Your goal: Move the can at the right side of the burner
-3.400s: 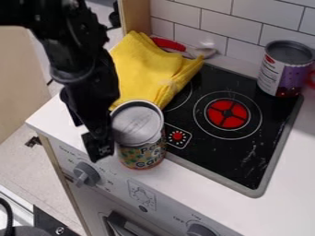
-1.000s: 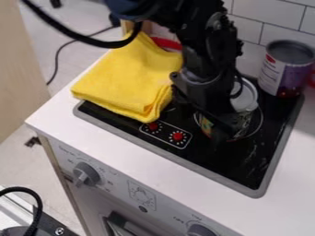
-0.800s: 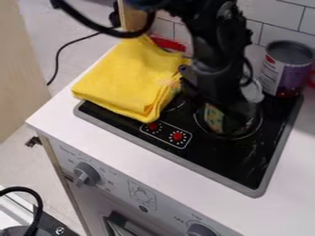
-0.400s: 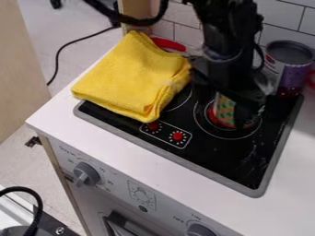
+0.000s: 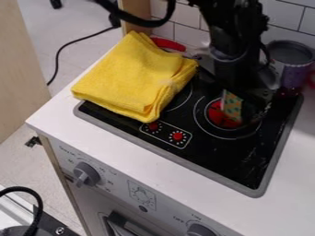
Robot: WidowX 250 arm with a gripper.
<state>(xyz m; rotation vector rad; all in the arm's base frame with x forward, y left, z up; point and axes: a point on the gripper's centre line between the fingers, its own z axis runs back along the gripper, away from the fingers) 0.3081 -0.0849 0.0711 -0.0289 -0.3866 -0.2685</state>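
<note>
Camera view: tool (image 5: 251, 107) pinching can (image 5: 232, 107) (partly hidden), long axis near upright, top up.

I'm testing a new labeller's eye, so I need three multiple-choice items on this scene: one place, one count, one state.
1. What does the visible part of the patterned can overlap in this view?
A) an oven knob
B) the red burner
C) the wooden panel

2. How many red dots are on the outlined panel?
A) two
B) four
C) five

3. How is the yellow cloth?
A) hanging from a hook
B) spread out in a single layer
C) folded

1: B, its green-and-orange label shows against the burner's red.
2: A, one dot sits at each end of the outlined panel.
3: C, its stacked layers show along the edge.
</note>
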